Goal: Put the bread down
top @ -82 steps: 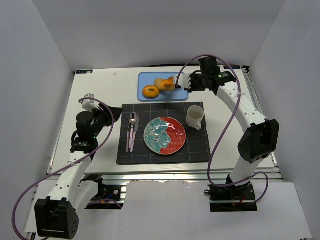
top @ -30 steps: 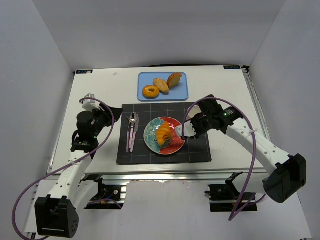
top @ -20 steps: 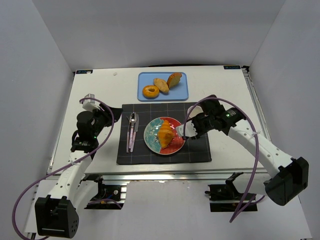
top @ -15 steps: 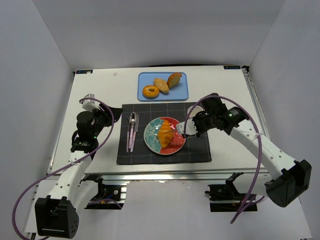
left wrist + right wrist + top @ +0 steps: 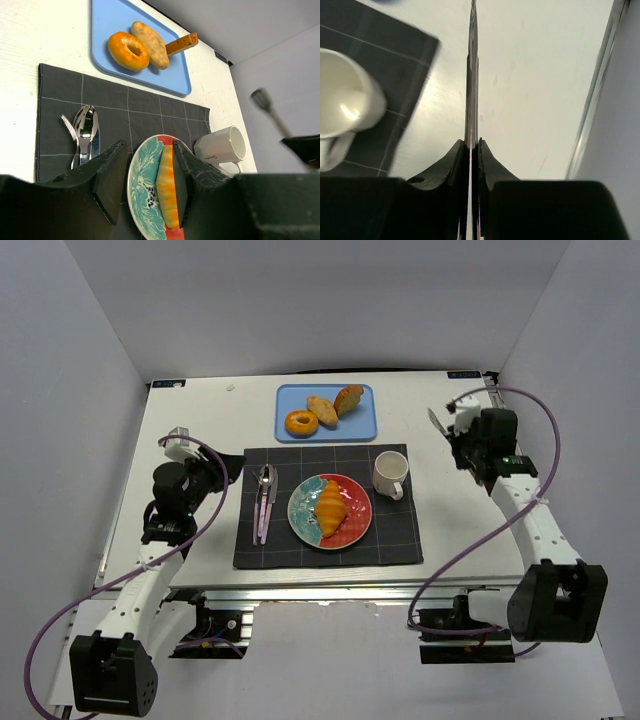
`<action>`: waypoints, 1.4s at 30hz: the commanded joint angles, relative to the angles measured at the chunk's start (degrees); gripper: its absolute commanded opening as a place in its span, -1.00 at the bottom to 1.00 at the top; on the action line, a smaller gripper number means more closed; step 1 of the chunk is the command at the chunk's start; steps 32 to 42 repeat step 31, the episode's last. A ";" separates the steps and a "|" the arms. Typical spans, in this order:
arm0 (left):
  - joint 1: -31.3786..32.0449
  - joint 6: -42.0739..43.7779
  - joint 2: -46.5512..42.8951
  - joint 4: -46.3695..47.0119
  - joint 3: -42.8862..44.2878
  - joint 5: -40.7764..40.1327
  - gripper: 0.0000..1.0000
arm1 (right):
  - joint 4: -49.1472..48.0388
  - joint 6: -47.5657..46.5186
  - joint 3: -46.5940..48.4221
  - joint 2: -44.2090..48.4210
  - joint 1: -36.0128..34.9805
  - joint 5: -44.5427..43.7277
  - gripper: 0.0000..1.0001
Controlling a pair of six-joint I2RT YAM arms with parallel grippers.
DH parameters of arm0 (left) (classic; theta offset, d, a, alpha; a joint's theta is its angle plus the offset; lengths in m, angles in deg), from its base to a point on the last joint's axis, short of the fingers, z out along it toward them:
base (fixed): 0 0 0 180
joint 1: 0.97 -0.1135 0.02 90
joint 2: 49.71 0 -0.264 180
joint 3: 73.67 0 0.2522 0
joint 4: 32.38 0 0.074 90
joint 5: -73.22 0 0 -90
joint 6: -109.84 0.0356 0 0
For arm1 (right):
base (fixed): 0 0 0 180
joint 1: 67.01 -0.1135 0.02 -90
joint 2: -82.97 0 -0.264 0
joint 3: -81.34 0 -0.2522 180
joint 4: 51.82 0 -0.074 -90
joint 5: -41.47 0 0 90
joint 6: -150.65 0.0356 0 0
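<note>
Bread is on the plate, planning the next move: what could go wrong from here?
1. The right gripper is clamped on a thin metal utensil that juts out ahead; a swing inward could clip the mug.
2. The croissant lies loose on the plate; a knock there may roll it off.

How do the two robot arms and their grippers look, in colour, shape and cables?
The left arm and the right arm are built alike: white tubular links, bulky black joint housings, and a long looping purple cable on each. The left gripper and right gripper have matte black, wedge-shaped fingers.
</note>
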 commanded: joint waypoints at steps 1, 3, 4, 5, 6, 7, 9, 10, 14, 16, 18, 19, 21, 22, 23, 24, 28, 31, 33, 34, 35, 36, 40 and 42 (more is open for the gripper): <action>0.34 -0.22 0.38 2.24 -0.25 1.45 0.02 | -11.05 17.79 -7.87 -0.05 5.69 -10.69 -1.00; 0.35 -0.22 1.08 2.86 -0.25 1.71 0.02 | -13.60 21.12 -10.86 -1.80 7.65 -12.95 -1.00; 0.35 -0.14 1.17 2.77 -0.07 1.80 0.02 | -14.39 23.58 -11.39 -4.08 9.31 -12.79 -1.00; 0.35 0.04 1.43 2.68 0.10 1.89 0.02 | -15.44 24.56 -12.01 -4.88 10.02 -12.79 -1.00; 0.35 0.04 1.52 2.94 -0.07 1.89 0.02 | -18.41 25.44 -13.84 -6.72 10.55 -13.31 -1.00; 0.26 -0.05 1.61 3.03 -0.07 1.98 0.02 | -19.49 25.62 -14.64 -7.69 11.16 -13.06 -1.00; 0.34 -0.13 1.61 3.04 -0.16 2.24 0.02 | -20.64 27.21 -16.05 -10.41 11.26 -12.18 -0.76; 0.35 -0.13 1.35 2.95 -0.16 2.15 0.03 | -22.47 27.21 -16.40 -11.21 11.35 -11.39 -0.58; 0.26 0.30 -0.14 1.72 -0.33 1.28 0.02 | -22.31 23.98 -16.06 -14.38 11.43 -7.96 0.19; 0.34 0.30 -0.58 1.45 -0.60 1.19 0.02 | -21.61 23.08 -14.92 -15.43 12.05 -6.47 0.37; 0.26 0.13 -0.85 1.45 -0.77 1.10 0.03 | -21.34 21.68 -13.86 -15.44 12.57 -6.29 0.54; 0.34 0.13 -0.93 1.36 -0.77 1.01 0.02 | -19.43 20.89 -12.90 -15.00 12.92 -6.29 0.61; 0.35 0.13 -1.20 1.19 -0.60 0.75 0.02 | -18.54 18.09 -11.75 -13.25 13.28 -4.63 0.78; 0.26 0.13 -1.11 1.10 -0.51 0.75 0.02 | -17.66 16.94 -10.62 -12.28 13.28 -4.88 0.79; 0.26 0.22 -1.11 1.01 -0.51 0.75 0.02 | -17.48 16.23 -10.08 -11.49 13.28 -4.97 0.79; 0.26 0.30 -1.11 0.93 -0.42 0.75 0.02 | -17.13 16.13 -9.30 -10.00 13.28 -5.58 0.79; 0.26 0.22 -0.41 1.27 -0.25 1.10 0.02 | -13.18 16.48 -2.97 -8.14 12.58 -6.29 0.79; 0.34 0.22 0.29 0.93 0.10 1.19 0.02 | -10.18 16.49 1.86 -7.44 11.88 -0.94 0.79; 0.34 0.22 0.29 0.93 0.10 1.19 0.02 | -10.18 16.49 1.86 -7.44 11.88 -0.94 0.79; 0.34 0.22 0.29 0.93 0.10 1.19 0.02 | -10.18 16.49 1.86 -7.44 11.88 -0.94 0.79; 0.34 0.22 0.29 0.93 0.10 1.19 0.02 | -10.18 16.49 1.86 -7.44 11.88 -0.94 0.79; 0.34 0.22 0.29 0.93 0.10 1.19 0.02 | -10.18 16.49 1.86 -7.44 11.88 -0.94 0.79; 0.34 0.22 0.29 0.93 0.10 1.19 0.02 | -10.18 16.49 1.86 -7.44 11.88 -0.94 0.79; 0.34 0.22 0.29 0.93 0.10 1.19 0.02 | -10.18 16.49 1.86 -7.44 11.88 -0.94 0.79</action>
